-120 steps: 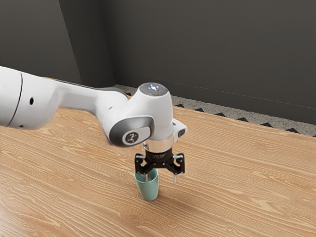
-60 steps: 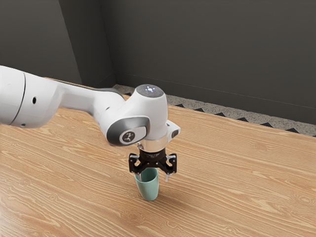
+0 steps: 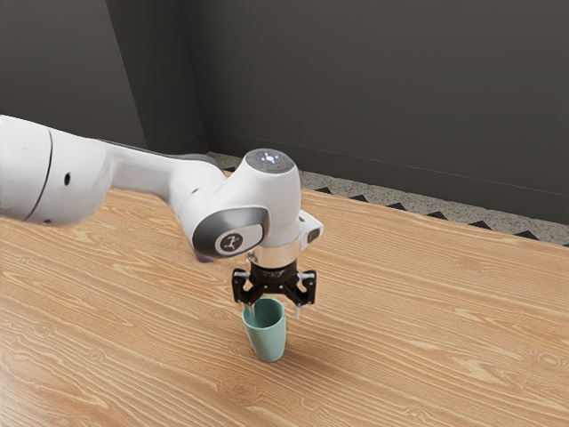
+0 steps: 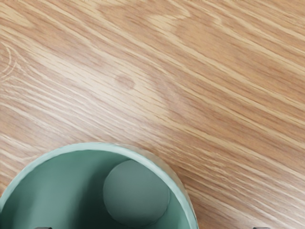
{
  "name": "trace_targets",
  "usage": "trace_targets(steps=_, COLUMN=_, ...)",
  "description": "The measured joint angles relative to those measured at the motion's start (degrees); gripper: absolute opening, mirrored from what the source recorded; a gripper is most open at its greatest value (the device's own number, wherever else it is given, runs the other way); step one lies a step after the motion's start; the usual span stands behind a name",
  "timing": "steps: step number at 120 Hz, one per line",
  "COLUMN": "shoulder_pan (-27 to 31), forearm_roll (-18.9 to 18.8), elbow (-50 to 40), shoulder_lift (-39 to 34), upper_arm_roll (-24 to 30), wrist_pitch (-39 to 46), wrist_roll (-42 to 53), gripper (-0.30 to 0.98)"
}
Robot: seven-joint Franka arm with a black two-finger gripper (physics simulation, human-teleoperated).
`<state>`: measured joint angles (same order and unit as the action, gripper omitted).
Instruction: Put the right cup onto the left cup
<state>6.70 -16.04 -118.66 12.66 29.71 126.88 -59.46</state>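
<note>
Cup [image 3: 267,336] is the green thing that stands on the table [image 3: 418,347], a bit below the middle of the exterior view; I cannot tell if it is the left one or the right one. My gripper [image 3: 276,311] is just over it, with its two fingers wide apart and nothing held between them. One finger lines up with the cup's rim toward the exterior view's left, and the other is out past the rim toward the exterior view's right. I cannot tell if the first one touches the cup. My big white arm [image 3: 142,173] comes in from the left edge and hides a part of the table behind it. A tiny purple bit [image 3: 204,258] peeks out under the arm, left of the gripper, too hidden for me to say what it is. At the back, a dark gray wall [image 3: 382,89] goes across the top, and below it runs a strip of speckled floor [image 3: 462,223] with black pointy shapes. The cup is smooth and round, with a thin rim and a skinnier bottom. In the wrist view I look down into it and see its deep green inside and its flat round floor. The table looks like light brown wood, with wavy lines and a few darker spots.
</note>
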Motion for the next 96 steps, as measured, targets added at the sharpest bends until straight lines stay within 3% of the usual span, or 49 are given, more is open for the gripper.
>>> trace_targets(steps=50, shoulder_pan=-0.09, forearm_roll=-1.45, elbow=2.00, shoulder_lift=3.44, upper_arm_roll=-0.27, wrist_pitch=0.52, wrist_roll=0.63, gripper=0.49)
trace_targets(steps=96, shoulder_pan=-0.09, forearm_roll=-1.78, elbow=2.32, shoulder_lift=4.23, upper_arm_roll=-1.11, wrist_pitch=0.72, wrist_roll=0.69, gripper=0.18)
